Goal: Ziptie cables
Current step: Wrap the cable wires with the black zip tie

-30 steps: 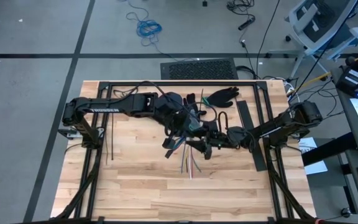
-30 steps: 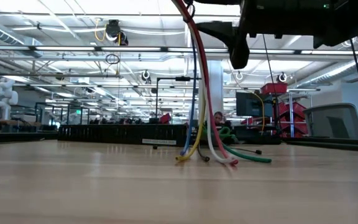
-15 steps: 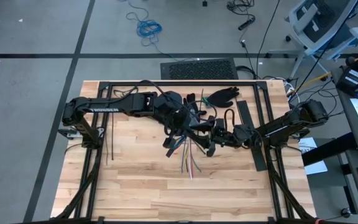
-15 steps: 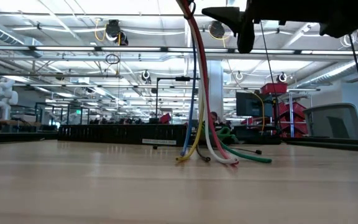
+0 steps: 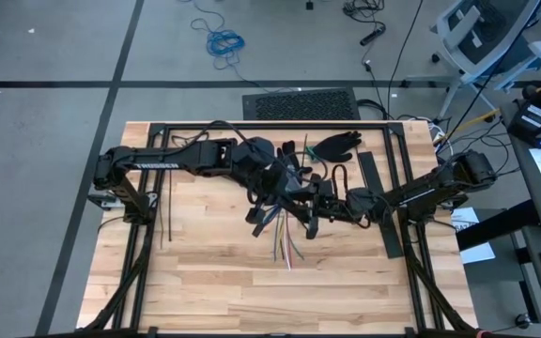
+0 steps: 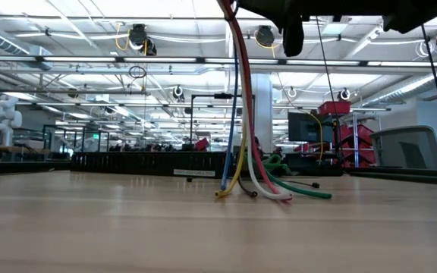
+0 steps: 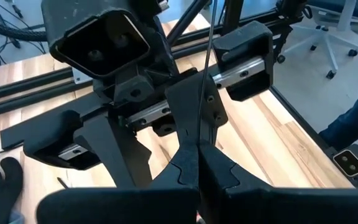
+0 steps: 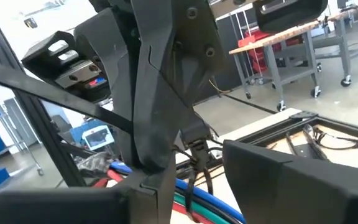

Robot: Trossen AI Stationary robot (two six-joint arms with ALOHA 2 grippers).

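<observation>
The cables (image 6: pixel 241 114), a bundle of white, red, blue, yellow and green wires, hang above the table's middle. Their lower ends (image 5: pixel 286 246) rest spread on the wood. My left gripper (image 5: pixel 287 188) reaches in from the left and is shut at the bundle's top, with a thin dark ziptie (image 7: pixel 207 68) sticking out of its fingers. My right gripper (image 5: pixel 313 208) comes level from the right and faces the left one closely. Its fingers stand apart (image 8: pixel 210 180), with the cables (image 8: pixel 194 194) just beyond them. Spare zipties (image 5: pixel 163 221) lie at the table's left. My left gripper pinches the ziptie (image 7: pixel 199 142) between its two shut fingers, and the strip runs straight on past their tips. The fingers slant down from the table's left. The cable bundle hangs below them with its ends on the table. The fingers hide whether they also have the wires.
A long black rail (image 5: pixel 379 207) lies on the right of the table, and a black glove (image 5: pixel 336 145) and a dark loop (image 5: pixel 342 178) lie toward the far edge. A black metal frame (image 5: pixel 252 125) borders the tabletop. Bare wood lies toward the near edge.
My right gripper has risen a little beside the hanging cables and has rolled slightly about its own axis. The left gripper and the cable bundle have kept still.
</observation>
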